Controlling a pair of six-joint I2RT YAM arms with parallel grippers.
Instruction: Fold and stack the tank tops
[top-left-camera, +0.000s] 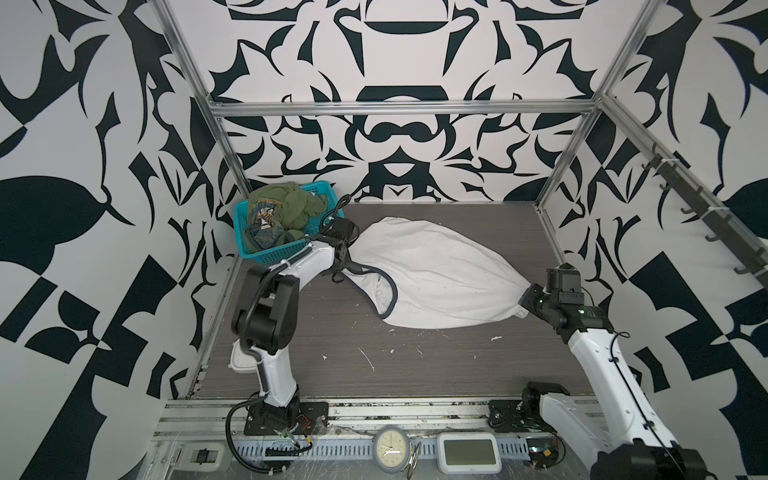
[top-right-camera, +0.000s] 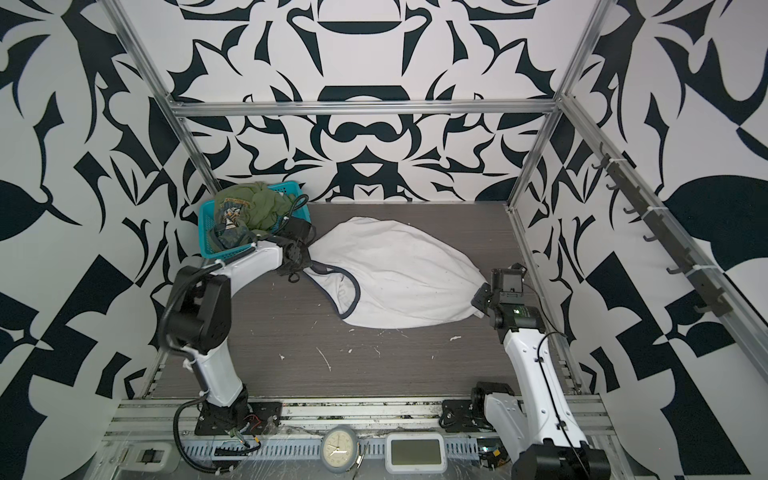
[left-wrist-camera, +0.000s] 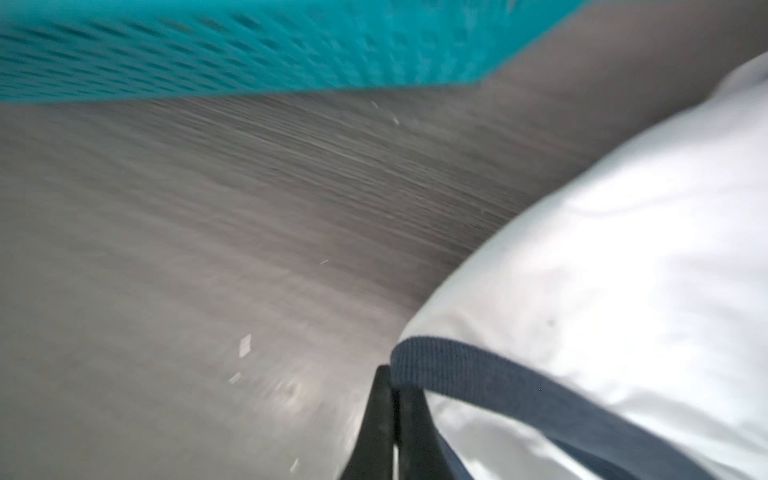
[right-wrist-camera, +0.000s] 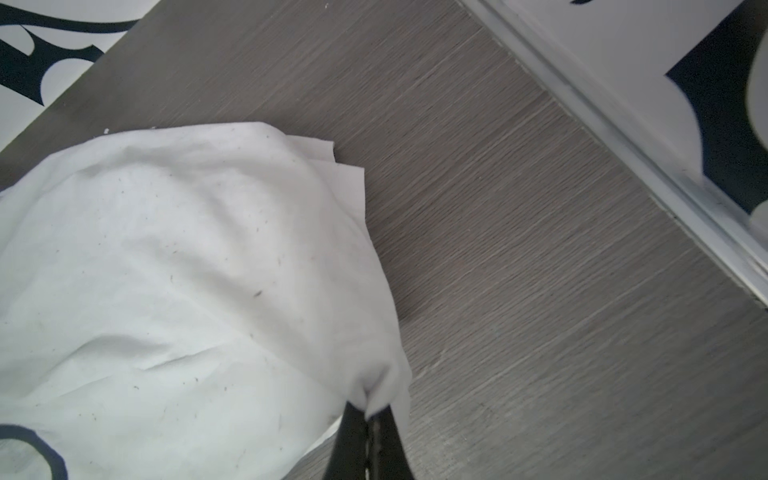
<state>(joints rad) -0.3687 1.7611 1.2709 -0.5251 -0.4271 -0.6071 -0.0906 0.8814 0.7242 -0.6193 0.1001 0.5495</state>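
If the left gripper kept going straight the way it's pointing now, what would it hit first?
Probably the bare table: the left gripper, shut on the trim of the white tank top, tilts down at it. The teal basket stands beyond. The wrist view is blurred, so depth is unsure.

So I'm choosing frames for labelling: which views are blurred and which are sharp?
Left wrist view: motion-smeared, the basket and table streaked, the white top's navy trim softer but readable. Right wrist view: sharp, dark lint specks show on the white top. Both top views: clear, evenly lit.
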